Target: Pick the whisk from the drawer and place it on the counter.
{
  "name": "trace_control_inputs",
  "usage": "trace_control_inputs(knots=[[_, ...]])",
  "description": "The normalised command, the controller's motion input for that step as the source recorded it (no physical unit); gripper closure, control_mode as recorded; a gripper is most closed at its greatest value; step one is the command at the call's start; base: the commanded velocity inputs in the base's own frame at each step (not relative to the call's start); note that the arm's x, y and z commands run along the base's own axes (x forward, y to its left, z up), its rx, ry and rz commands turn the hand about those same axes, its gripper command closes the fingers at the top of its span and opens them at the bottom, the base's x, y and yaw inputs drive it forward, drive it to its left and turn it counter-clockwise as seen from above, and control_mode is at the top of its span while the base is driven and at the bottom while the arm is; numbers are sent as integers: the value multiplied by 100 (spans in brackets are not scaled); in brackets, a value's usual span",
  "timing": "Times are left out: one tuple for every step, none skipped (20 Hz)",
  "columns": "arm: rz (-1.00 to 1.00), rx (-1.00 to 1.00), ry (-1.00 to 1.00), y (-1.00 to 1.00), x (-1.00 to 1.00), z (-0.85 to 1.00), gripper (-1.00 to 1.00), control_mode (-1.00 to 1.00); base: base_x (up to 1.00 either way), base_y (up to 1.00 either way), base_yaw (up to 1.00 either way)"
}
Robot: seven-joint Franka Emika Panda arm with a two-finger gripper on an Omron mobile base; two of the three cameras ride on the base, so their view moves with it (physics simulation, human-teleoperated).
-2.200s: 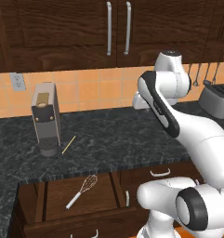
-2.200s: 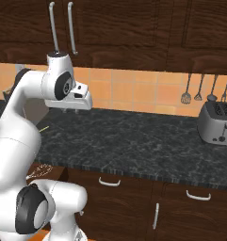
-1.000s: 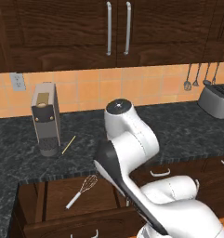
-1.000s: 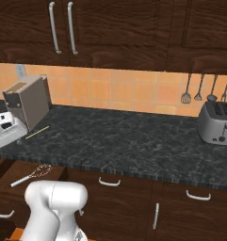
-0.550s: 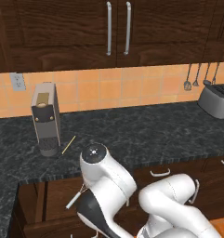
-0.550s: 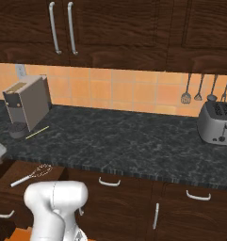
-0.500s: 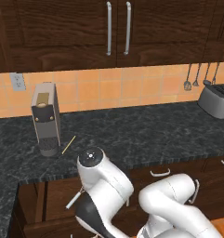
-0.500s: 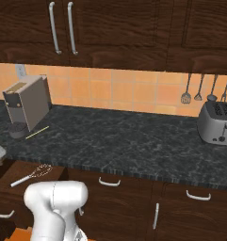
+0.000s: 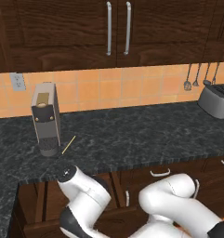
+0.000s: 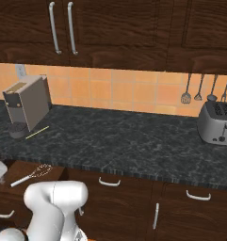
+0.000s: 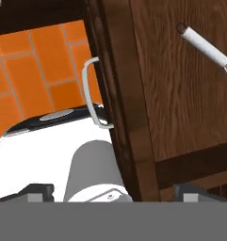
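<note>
The whisk [image 10: 31, 174] lies flat on the wooden bottom of the open drawer [image 11: 181, 94], below the table [image 10: 115, 141] edge. It is judged light and stiff; the slim straight handle offers the surest hold, the wire loops being springy. Nothing else is seen in the drawer. The tool [image 11: 113, 193] stands wide apart, holding nothing.

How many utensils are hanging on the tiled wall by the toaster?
4: a row of hanging utensils on the orange wall just above the toaster, at the counter's right end.
</note>
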Motion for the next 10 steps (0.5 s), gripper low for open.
trace_control_inputs(knots=[[3,-17,26,34,44,-59,-100,-100,0,0,0],[3,-16,22,29,40,-66,-100,-100,0,0,0],[5,-14,18,22,34,-67,-100,-100,0,0,0],[5,-11,12,19,25,-64,-100,-100,0,0,0],[4,-9,9,23,29,-51,-100,-100,0,0,0],[4,-6,7,31,34,-37,-100,-100,0,0,0],[4,-4,5,32,37,-33,-100,-100,0,0,0],[4,0,11,12,39,-9,-100,-100,0,0,0],[5,0,5,2,26,-21,-100,-100,0,0,0],[3,0,1,0,29,-28,-100,-100,0,0,0]])
